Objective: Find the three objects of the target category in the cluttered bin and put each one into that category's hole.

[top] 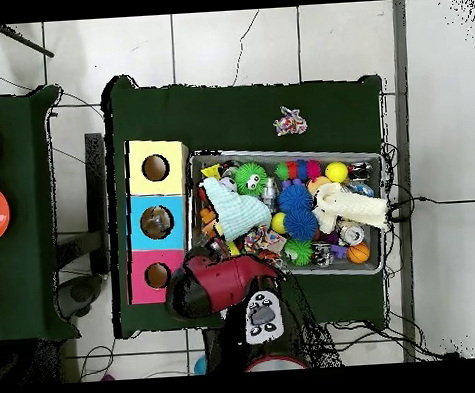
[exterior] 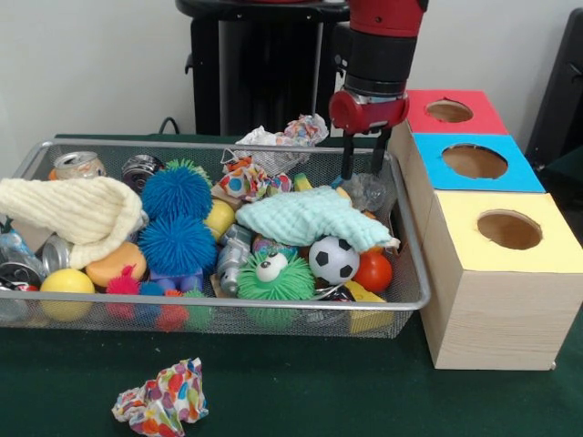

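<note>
While hovering over the bin corner closest to the row of boxes, holding the hand (exterior: 363, 173) spread and empty, its two black fingers pointing straight down and dipping just past the rim of the silver wire-mesh bin (exterior: 410, 264). Aiming, by the look of it, at the crumpled clear plastic wad (exterior: 367, 193) lying right under the tips, tucked between the mesh wall and the pale green fuzzy cloth (exterior: 310, 217). Not yet touching it, as far as the front view is showing. Coming in vertically, probably to slip between wall and cloth without snagging either.

Not finding the target category marked anywhere; guessing at crumpled wads from the aim alone. Noting two more candidates of that kind: a multicoloured crumpled paper wad (exterior: 296, 132) lying behind the bin's far wall, and another spotted paper wad (exterior: 162, 401) lying outside the bin on the green-covered bench (exterior: 319, 382), toward the bench edge opposite the robot.

Relying on three wooden boxes packed close against the bin's end, along one bench edge, presumably for a short carry: red-topped box (exterior: 487, 118), blue-topped box (exterior: 521, 178), yellow-topped box (exterior: 455, 228), each with a round hole. Not being able to tell which hole belongs to which category.

Risking, in judgement, a weak pinch on thin springy plastic, or catching the green cloth along with it.
</note>
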